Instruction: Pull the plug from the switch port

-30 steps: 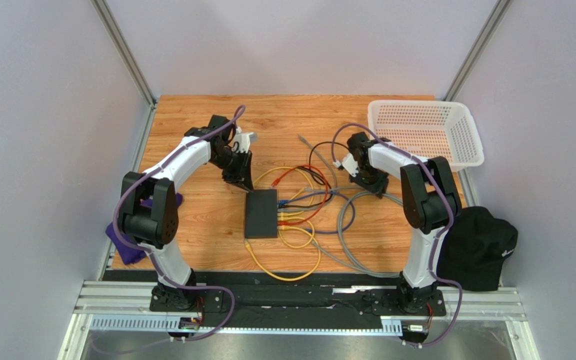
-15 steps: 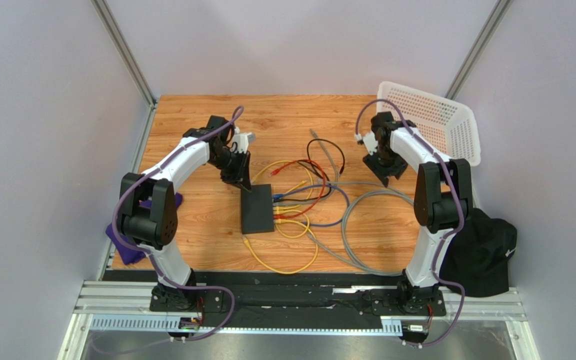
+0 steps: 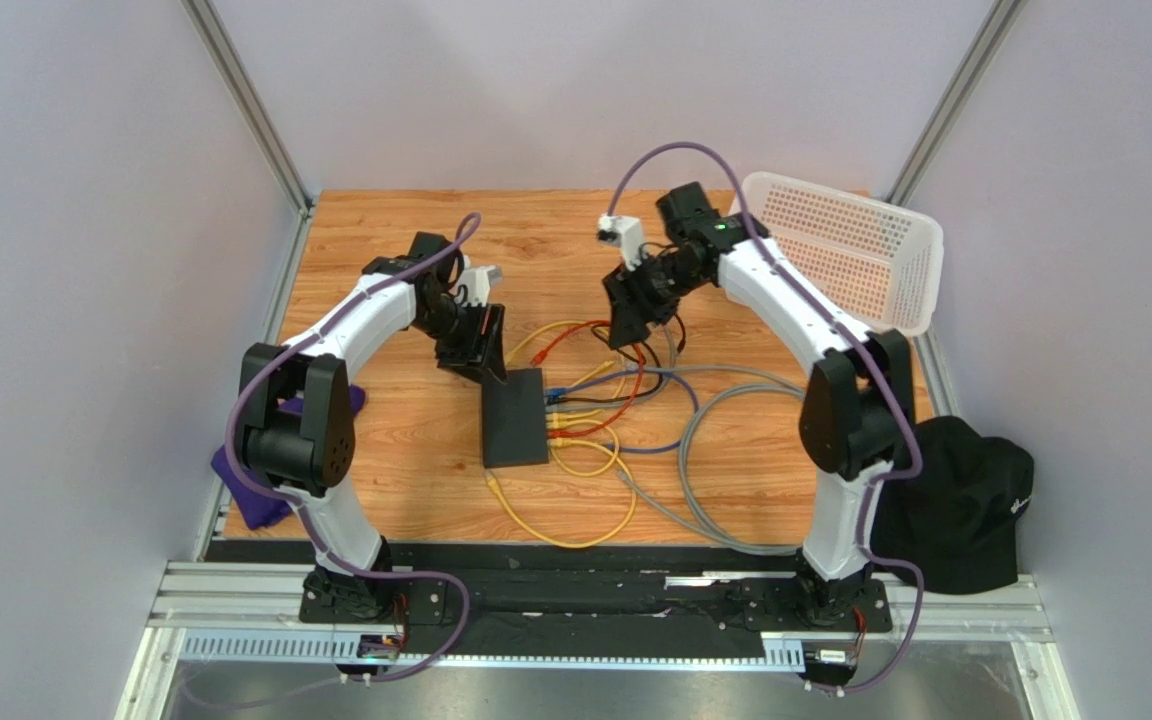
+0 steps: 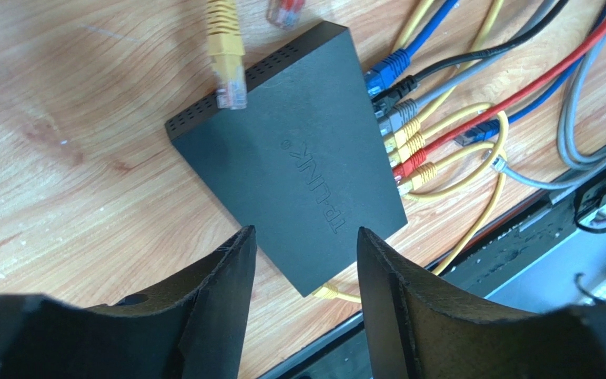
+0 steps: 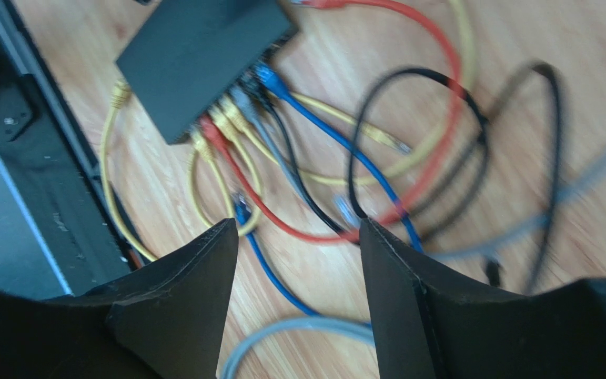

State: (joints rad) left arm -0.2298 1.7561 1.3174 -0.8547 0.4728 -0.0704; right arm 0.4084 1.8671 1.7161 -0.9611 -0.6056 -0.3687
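Evidently, the switch (image 4: 298, 158) at centre frame is flanked by spread, empty left fingers (image 4: 211, 300) and right fingers (image 5: 195, 292), poised for its seated plugs (image 4: 403, 146).

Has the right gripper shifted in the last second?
Yes. The right gripper has swung leftward and slightly toward the table's far edge, now above the cables beside the switch.

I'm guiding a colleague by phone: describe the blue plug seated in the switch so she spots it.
In the middle of the wooden table lies a black TP-Link switch with plugs along one long edge. The blue plug ends that row towards the table's back edge; the others are black, grey, yellow and red.
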